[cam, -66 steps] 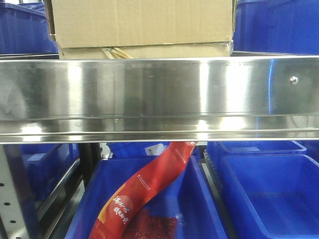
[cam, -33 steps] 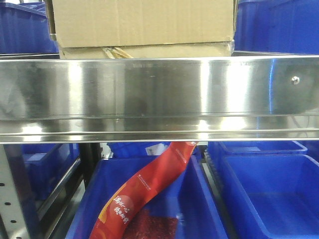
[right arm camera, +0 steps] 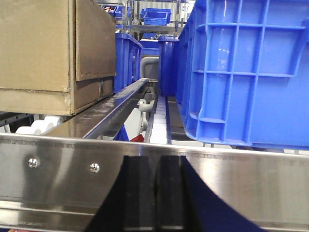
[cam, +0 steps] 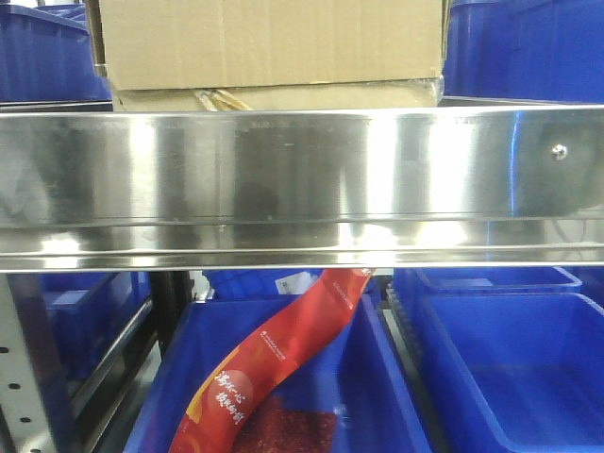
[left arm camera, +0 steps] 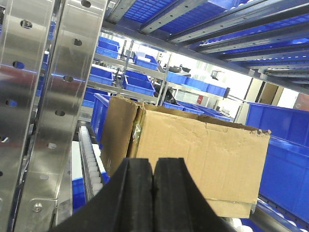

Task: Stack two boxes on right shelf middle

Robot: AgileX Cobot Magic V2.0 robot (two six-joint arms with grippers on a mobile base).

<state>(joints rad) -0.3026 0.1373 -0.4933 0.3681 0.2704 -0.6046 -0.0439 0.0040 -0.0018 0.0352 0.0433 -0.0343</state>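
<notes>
- Writing: red packet (cam: 283, 354) in the lower blue bin (cam: 396, 406) carries yellow Chinese characters, too small to read.
- Boxes: tall box (cam: 269, 42) sits on the flatter box (cam: 283, 97), behind the steel shelf lip (cam: 302, 179).
- Unchanged from the earlier frames.
- Left claw (left arm camera: 153, 186) and right claw (right arm camera: 155, 191) both closed, empty.

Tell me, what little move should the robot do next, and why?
Probably nothing more than easing both arms back. The upper box already sits on the flatter box on the steel shelf. The left gripper and the right gripper are both shut and hold nothing, so the stacking looks finished.
</notes>
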